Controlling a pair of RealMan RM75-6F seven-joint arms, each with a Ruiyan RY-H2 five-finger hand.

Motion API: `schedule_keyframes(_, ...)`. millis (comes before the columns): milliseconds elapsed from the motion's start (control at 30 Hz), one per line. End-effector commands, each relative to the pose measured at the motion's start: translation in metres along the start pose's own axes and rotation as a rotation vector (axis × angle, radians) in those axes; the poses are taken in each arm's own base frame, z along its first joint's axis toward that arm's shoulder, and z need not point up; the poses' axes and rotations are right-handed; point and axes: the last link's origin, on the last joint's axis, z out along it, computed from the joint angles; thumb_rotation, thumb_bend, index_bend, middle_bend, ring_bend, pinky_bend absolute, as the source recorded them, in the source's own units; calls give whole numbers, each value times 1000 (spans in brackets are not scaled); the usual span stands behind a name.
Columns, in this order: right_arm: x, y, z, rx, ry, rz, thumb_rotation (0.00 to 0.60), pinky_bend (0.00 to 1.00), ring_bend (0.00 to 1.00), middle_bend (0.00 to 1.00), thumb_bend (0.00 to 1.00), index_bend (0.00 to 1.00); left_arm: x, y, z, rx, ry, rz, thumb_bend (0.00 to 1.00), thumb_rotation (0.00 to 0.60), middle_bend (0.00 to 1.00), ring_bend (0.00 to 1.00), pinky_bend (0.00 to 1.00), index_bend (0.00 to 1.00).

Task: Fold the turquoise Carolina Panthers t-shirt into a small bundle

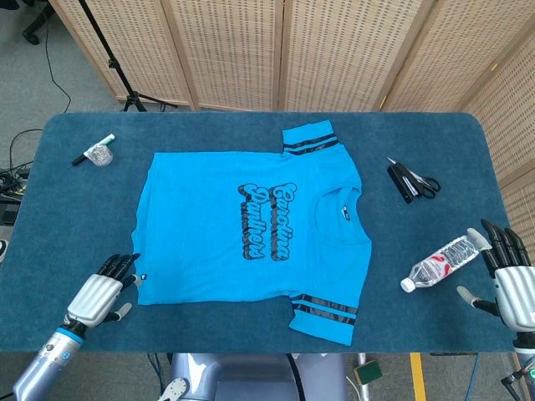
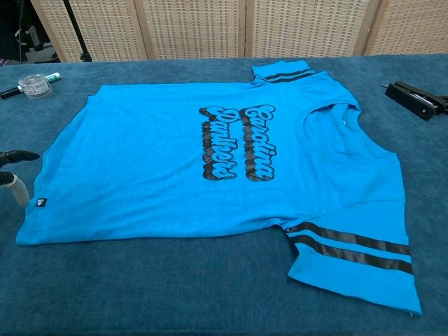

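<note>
The turquoise Carolina Panthers t-shirt (image 1: 251, 230) (image 2: 210, 161) lies flat and unfolded in the middle of the blue table, collar to the right, black-striped sleeves at the far and near edges. My left hand (image 1: 102, 291) hovers just off the shirt's near-left hem corner, fingers spread and holding nothing; only its fingertips (image 2: 14, 178) show at the left edge of the chest view. My right hand (image 1: 508, 276) stays open at the table's right edge, well away from the shirt and absent from the chest view.
A clear plastic bottle (image 1: 441, 261) lies near my right hand. Black scissors with a case (image 1: 411, 182) (image 2: 420, 98) sit right of the collar. A small glass dish (image 1: 100, 154) (image 2: 33, 85) and a marker (image 1: 90, 149) rest at the far left. Wicker screens stand behind.
</note>
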Motion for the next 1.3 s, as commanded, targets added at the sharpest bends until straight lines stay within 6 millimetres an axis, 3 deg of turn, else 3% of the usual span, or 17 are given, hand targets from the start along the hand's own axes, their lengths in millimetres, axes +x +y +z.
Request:
schedule_keyframes(33,0,0,0,0,-1,0,600,0,0,0,0,41,-3,2,2,-3,-6,-2,316,600,0,0,0,402)
schedule_keyframes(1300,2,2,0,-8,-4,9,600,0,0,0,0,41,-36,16,19,-32,32,22,316,600,0,0,0,398)
